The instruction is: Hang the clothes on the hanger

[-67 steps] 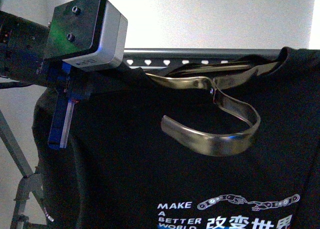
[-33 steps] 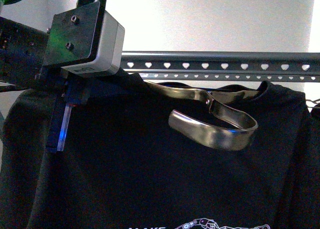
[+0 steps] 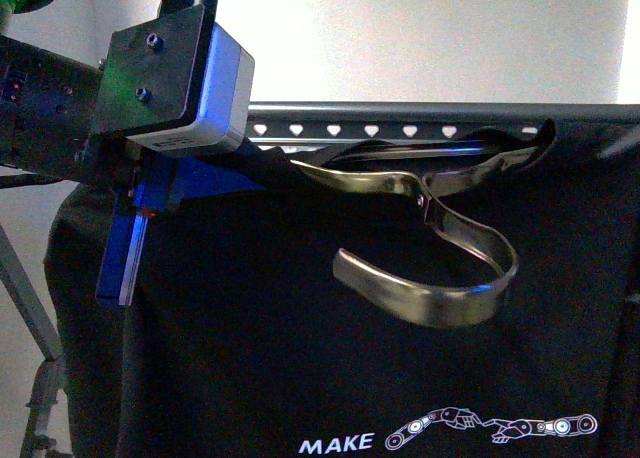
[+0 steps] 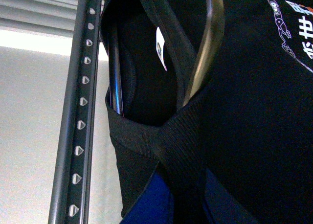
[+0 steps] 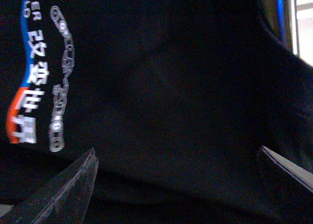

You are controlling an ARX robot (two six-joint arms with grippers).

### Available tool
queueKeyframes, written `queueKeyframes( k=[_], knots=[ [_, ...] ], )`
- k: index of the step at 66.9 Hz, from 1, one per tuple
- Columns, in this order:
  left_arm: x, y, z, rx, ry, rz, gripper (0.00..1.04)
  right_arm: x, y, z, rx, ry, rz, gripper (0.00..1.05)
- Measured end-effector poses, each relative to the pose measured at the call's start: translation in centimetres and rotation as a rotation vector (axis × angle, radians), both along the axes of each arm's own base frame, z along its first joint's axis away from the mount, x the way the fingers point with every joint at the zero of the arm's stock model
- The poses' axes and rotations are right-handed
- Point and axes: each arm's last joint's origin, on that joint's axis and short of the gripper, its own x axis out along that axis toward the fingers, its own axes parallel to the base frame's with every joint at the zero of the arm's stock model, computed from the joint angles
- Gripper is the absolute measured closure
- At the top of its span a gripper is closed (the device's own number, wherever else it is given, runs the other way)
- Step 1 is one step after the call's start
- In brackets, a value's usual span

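My left tool (image 3: 175,193) clenches the shoulder of the black T-shirt with white MAKE lettering (image 3: 300,308), just before the dark grey heart-pierced rack rail (image 3: 400,113); my right tool (image 5: 178,177) gapes. The shiny metal hook (image 3: 440,298) droops below the rail, uncaught: releasing now would likely drop the garment.

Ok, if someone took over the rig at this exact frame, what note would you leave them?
Left gripper: shut on the T-shirt at its shoulder, holding it in front of the rack rail.
Right gripper: open, fingers wide apart, facing the shirt front, gripping nothing.
Done: shirt is on its metal hanger, up at rail height.
Left: the hook lies tipped forward over the shirt front, not over the rail; get it onto the rail.
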Motion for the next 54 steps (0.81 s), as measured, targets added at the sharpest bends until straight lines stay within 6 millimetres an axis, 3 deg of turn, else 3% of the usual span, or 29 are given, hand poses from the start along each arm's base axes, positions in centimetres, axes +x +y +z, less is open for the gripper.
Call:
queueKeyframes(
  k=[24,54],
  knots=[
    [0.0,0.0,0.0,0.0,0.0,0.0,1.0,2.2,1.1,4.1,-0.01,-0.065,-0.01,0.07],
    [0.0,0.0,0.0,0.001,0.0,0.001,1.0,6.1,0.9,4.4,0.029,-0.002,-0.101,0.07]
  ],
)
